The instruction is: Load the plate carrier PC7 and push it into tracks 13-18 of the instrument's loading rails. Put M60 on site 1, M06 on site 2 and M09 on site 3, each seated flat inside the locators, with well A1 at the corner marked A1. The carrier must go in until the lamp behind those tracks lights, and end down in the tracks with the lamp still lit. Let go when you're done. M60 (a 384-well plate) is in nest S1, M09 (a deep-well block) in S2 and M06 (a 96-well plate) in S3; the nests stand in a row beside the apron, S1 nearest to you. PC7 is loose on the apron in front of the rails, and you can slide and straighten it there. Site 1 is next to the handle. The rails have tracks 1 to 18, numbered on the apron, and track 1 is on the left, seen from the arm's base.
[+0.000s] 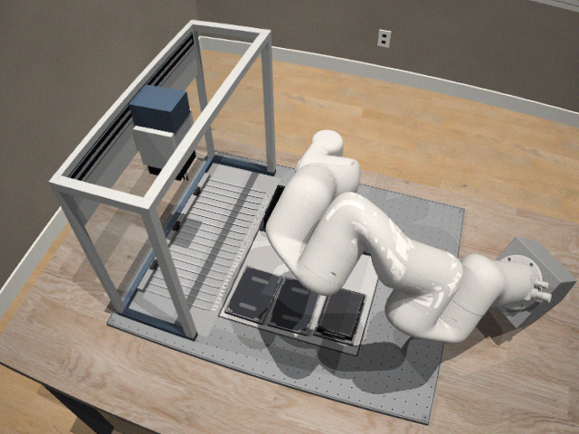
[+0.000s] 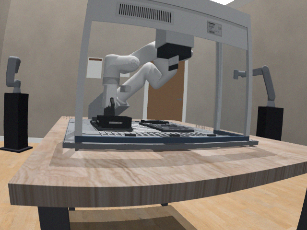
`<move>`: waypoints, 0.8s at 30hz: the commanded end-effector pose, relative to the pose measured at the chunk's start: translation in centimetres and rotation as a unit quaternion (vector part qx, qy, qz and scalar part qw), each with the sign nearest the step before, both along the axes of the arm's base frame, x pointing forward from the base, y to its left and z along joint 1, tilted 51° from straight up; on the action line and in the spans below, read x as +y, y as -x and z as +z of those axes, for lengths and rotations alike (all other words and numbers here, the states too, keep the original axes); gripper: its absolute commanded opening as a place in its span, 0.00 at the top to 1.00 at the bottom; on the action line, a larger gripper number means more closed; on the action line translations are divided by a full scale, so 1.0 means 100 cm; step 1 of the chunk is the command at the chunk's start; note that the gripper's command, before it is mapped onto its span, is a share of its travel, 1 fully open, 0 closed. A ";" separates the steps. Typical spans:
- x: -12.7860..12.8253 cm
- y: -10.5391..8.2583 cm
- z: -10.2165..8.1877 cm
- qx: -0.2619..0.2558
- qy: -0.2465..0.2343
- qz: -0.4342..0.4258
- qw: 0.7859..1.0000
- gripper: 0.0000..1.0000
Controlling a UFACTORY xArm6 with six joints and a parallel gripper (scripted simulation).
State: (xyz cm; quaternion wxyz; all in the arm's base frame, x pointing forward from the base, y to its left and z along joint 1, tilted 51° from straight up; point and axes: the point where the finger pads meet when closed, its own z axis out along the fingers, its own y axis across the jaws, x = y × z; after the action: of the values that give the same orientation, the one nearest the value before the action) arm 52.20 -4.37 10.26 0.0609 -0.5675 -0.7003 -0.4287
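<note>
Directly below released hand (image 2: 110,107): deep-well block M09 (image 2: 113,121), apparently not gripped.

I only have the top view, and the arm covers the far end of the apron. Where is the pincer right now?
Observer: In the exterior view the pincer points straight down, just above a black deep-well block.
Operator: Is it gripping the block?
Observer: No, the jaws are open. The block sits level on a flat dark base, not lifted.
Operator: Which way is the block turned?
Observer: A pale label strip shows on its long side, facing the exterior camera.
</note>
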 end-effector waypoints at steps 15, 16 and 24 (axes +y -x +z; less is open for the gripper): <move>-0.006 0.002 0.005 -0.001 0.001 -0.001 1.000 0.00; -0.007 0.003 0.006 -0.001 0.001 -0.001 1.000 0.00; -0.016 0.008 0.015 -0.001 0.001 -0.001 1.000 0.00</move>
State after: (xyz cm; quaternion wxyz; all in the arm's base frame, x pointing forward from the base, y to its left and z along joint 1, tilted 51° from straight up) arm 51.65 -5.29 11.12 0.0608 -0.5675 -0.7003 -0.4287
